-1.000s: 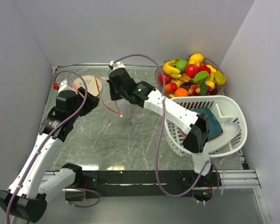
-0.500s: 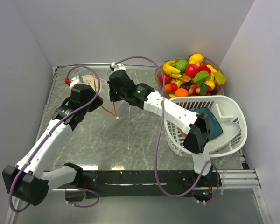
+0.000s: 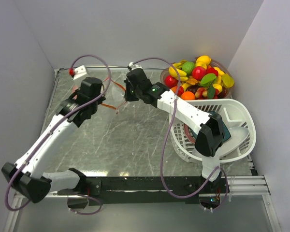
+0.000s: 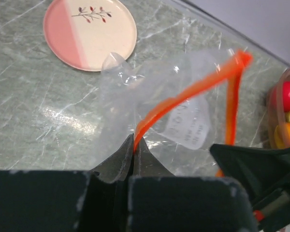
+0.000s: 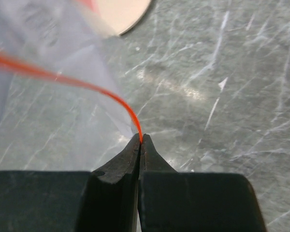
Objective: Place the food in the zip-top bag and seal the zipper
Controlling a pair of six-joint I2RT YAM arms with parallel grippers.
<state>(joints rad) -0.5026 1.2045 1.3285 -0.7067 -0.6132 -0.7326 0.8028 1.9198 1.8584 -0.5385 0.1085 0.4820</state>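
From above, you have swung your left arm back and your right arm to the right since a second ago. The zip-top bag (image 3: 115,95) now hangs between the left pincer (image 3: 106,99) and the right pincer (image 3: 127,95), nearer the plate than the food (image 3: 198,72).

Left wrist: your pincer is clamped on the zipper (image 4: 183,94), the bag's mouth gaping above the counter (image 4: 34,111).

Right wrist: that pincer is pinched shut on the other orange lip. The bag looks ready to load, but you have no pincer free.
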